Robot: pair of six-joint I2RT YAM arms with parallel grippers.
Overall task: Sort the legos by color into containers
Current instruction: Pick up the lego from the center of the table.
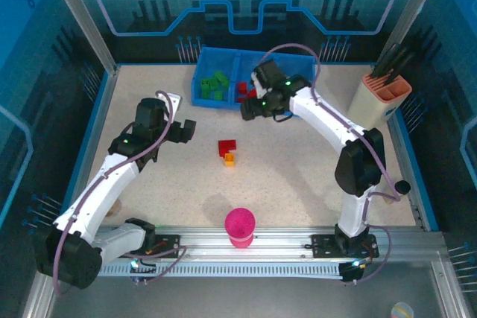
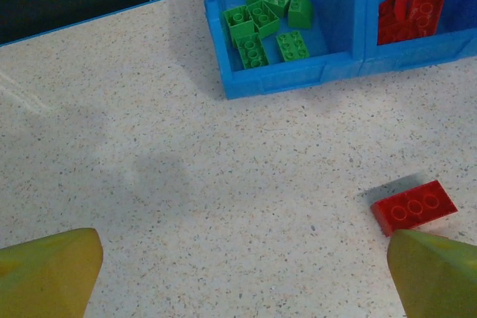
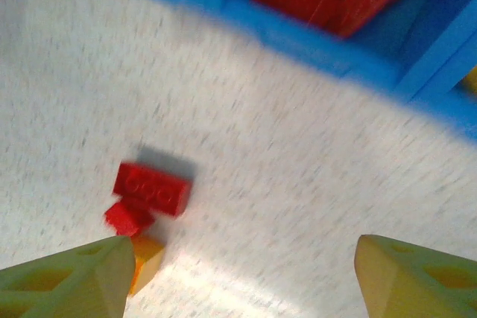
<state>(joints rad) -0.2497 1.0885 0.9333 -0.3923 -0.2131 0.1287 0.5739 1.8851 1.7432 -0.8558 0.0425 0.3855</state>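
Because red legos (image 3: 153,188) and an orange lego (image 1: 229,159) were left unsorted mid-table, the right gripper (image 3: 242,251) and left gripper (image 2: 244,240) were spread wide and empty, presumably for picking.

The left arm (image 1: 104,180) reaches away from its near-left base, elbow bent, its jaws spread wide and empty. The right arm (image 1: 320,117) stretches far and leftward, its jaws parted, holding nothing.
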